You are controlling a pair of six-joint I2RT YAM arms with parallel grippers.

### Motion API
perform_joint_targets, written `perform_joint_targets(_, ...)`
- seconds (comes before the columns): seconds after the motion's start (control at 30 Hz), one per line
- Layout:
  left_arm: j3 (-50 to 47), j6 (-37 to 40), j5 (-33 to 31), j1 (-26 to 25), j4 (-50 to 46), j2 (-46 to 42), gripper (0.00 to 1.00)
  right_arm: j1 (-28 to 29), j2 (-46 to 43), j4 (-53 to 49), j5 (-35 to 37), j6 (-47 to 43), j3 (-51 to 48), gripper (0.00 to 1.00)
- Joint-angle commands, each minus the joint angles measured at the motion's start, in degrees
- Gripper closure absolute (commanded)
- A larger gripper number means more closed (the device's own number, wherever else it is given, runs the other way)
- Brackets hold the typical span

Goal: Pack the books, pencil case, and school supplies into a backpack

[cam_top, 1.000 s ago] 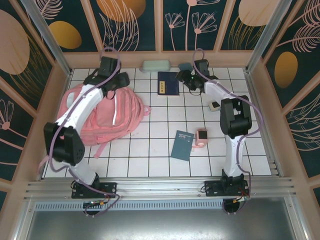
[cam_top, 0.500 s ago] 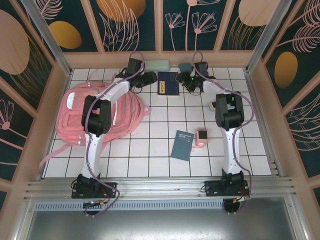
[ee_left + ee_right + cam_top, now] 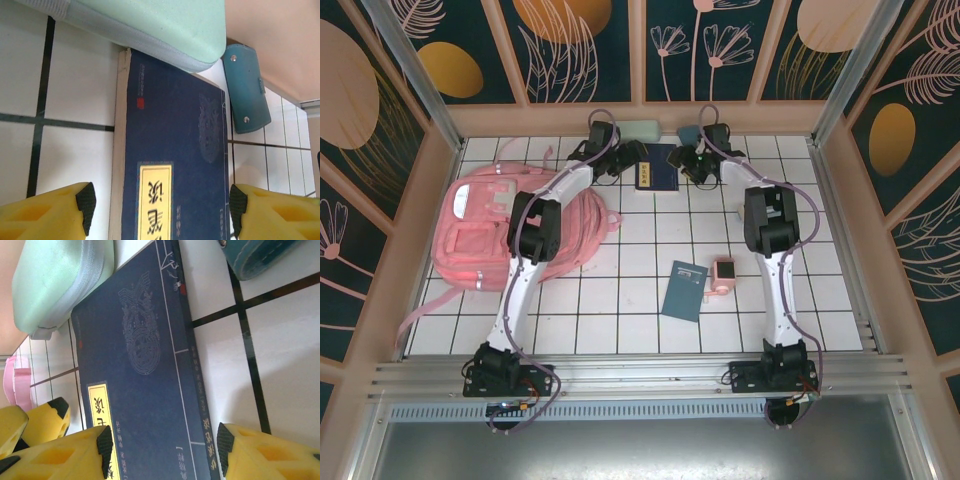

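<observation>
A dark blue book [image 3: 657, 167] with a yellow label is seen lying flat at the far end of the white tiled table [image 3: 620, 320]. Both arms are stretched toward it.

The left gripper [image 3: 162, 210] is held low at the book's left side. Its yellow fingers [image 3: 75, 210] are spread wide, one by the book's left edge and the other over the tile. A strip of white tile can be seen between the left finger and the book's edge, so the book is not squeezed.

The right gripper [image 3: 165, 452] is held at the book's right side. Its jaws are open too. One finger is over the cover and the other is over the bare tile just past the book's edge. Nothing is held by either gripper.

The pale green pencil case [image 3: 640, 130] is laid just behind the book, by the far wall. It is so close to the book that it cannot be told if they touch. A small teal pad [image 3: 689, 133] with two metal snaps is found just behind the book's right corner.

The big pink backpack [image 3: 490, 235] is laid flat well to the left of the book. A dark teal book [image 3: 684, 290] is laid well in front of the blue book. A pink cube [image 3: 724, 271] is set in front of the blue book as well, a little more to the right.
</observation>
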Motion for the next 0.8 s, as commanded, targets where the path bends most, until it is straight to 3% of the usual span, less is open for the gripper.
perform_joint_targets(0.0,2.1,-2.7,0.4,-0.7,0.7,2.5,0.28,1.1,2.3,-2.2,-0.2,-1.3,2.2,0.41)
perform_joint_targets(0.2,2.3,-5.6,4.0,-1.7,3.7,4.7,0.28,2.5,3.1,-2.2,-0.8,-1.2,2.2,0.41)
perform_joint_targets(0.37,1.2,-7.9,8.4,-2.4,6.4,4.7,0.29,2.3,3.4,0.8,-6.9,1.9,1.1,0.41)
perform_joint_targets(0.63,-15.3,-12.9,12.6,-2.5,17.6,-4.6,0.38,1.3,-2.3,15.7,-17.7,11.4,-11.4,0.42)
perform_joint_targets(0.77,-24.6,-14.3,15.1,-2.5,24.4,-9.7,0.44,1.4,-5.6,20.2,-19.4,13.4,-18.0,0.42)
